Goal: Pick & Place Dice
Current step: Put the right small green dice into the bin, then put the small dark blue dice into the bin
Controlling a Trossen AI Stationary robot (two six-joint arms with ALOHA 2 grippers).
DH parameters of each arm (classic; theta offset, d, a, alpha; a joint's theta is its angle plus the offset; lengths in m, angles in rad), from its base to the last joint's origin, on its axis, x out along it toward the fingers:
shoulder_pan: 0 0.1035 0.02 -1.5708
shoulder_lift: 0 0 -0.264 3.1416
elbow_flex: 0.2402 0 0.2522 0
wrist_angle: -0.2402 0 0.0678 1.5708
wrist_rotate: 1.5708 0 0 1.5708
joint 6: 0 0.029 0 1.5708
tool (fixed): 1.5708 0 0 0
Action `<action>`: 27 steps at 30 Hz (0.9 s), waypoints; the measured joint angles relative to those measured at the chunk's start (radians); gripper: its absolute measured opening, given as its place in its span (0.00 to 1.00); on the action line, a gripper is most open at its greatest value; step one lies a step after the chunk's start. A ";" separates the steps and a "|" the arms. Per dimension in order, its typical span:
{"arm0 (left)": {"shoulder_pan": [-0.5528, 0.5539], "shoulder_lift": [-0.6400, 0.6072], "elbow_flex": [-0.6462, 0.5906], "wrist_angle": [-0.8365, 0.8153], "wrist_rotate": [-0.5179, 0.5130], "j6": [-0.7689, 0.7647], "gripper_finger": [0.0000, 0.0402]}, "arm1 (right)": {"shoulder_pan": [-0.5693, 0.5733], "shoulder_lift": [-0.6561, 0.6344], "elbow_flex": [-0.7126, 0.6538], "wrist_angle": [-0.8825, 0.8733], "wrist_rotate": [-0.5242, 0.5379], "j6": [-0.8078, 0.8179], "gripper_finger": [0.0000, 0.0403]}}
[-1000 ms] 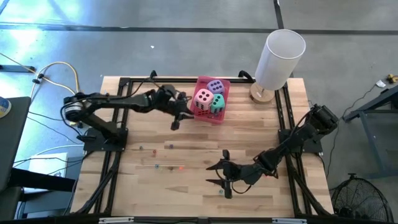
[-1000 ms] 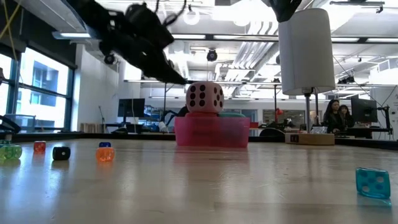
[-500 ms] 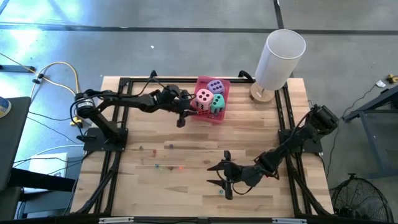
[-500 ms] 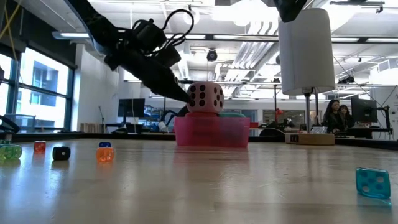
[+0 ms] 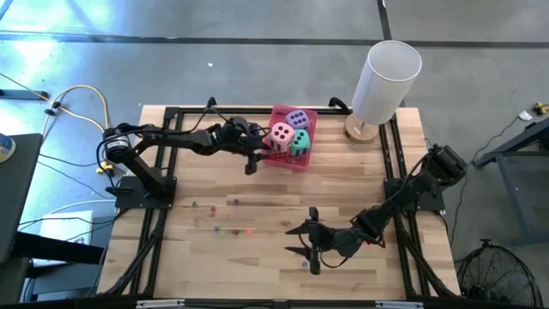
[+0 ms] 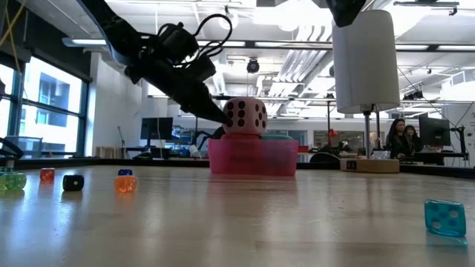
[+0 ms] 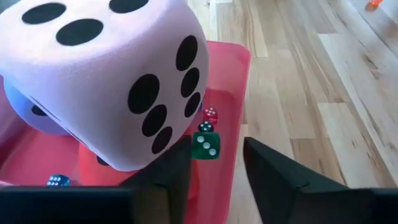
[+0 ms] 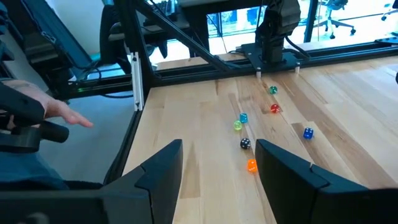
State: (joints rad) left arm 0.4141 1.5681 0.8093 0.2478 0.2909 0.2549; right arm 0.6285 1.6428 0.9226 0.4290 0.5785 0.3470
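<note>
**Q:** So, from the left, what is on the light wooden table [image 5: 257, 257]?

**A:** The left gripper [image 5: 254, 160] reaches in at the near rim of a pink translucent rectangular tray [image 5: 303, 163]. Its fingers stand slightly parted with a small green die between them, just beside the big pink soft-looking die with dark pips [image 5: 280, 136].

**Q:** Where are the dice?

**A:** The pink die sits on top in the tray, with a teal die [image 5: 300, 142] and a purple die [image 5: 298, 119] beside it. I can make out a small red one. Tiny coloured dice [image 5: 232, 203] lie scattered on the wood.

**Q:** And further right?

**A:** The right gripper [image 5: 305, 239] hovers near the front, fingers apart and empty. A tall white cylinder [image 5: 384, 81] stands at the far right corner.

**Q:** How would the pink die handle?

**A:** Probably light and squashy; I would pinch two opposite flat faces.
</note>
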 joint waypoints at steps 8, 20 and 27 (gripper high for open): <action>0.000 0.000 0.000 -0.001 -0.036 -0.055 0.52 | 0.000 0.000 0.000 0.000 0.000 -0.033 0.48; -0.026 -0.009 -0.001 -0.011 0.021 -0.223 0.54 | -0.016 0.000 0.000 -0.022 -0.004 -0.067 0.48; -0.102 -0.103 -0.002 -0.075 0.089 -0.235 0.54 | -0.035 0.000 0.000 -0.030 -0.005 -0.105 0.48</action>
State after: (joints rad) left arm 0.3119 1.4647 0.8078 0.1730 0.3800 0.0200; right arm 0.5939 1.6428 0.9230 0.3985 0.5739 0.2415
